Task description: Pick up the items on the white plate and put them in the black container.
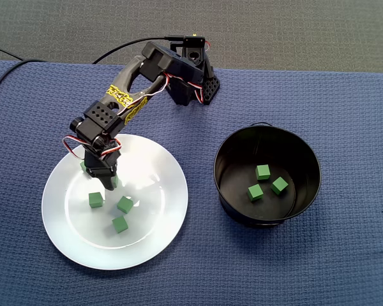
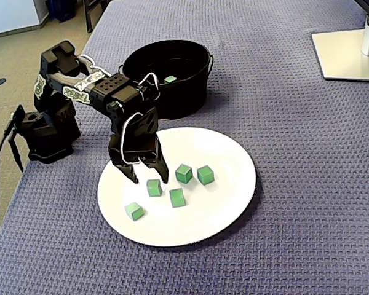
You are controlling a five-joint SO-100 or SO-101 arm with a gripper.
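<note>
A dark blue woven cloth (image 1: pixel 345 255) is covering the table. At the left of a fixed view the round white plate (image 1: pixel 159 242) is lying flat, and the black two-finger gripper (image 2: pixel 150 179) is hanging low over its upper left part with its jaws partly open, pinching nothing. One small green cube (image 2: pixel 154 187) is sitting on the plate right by the fingertips, probably just in front of the gap rather than inside it, though the angle is making that hard to judge. Four other green cubes (image 2: pixel 184 173) are lying close by, so a closing finger is risking clipping the cube's corner and skidding it across the glossy plate into its neighbours. To the right, apart from the plate, the round black metal container (image 1: pixel 228 167) is holding three green cubes (image 1: pixel 263 171); a shallow pinch is risking a drop on the way over
</note>
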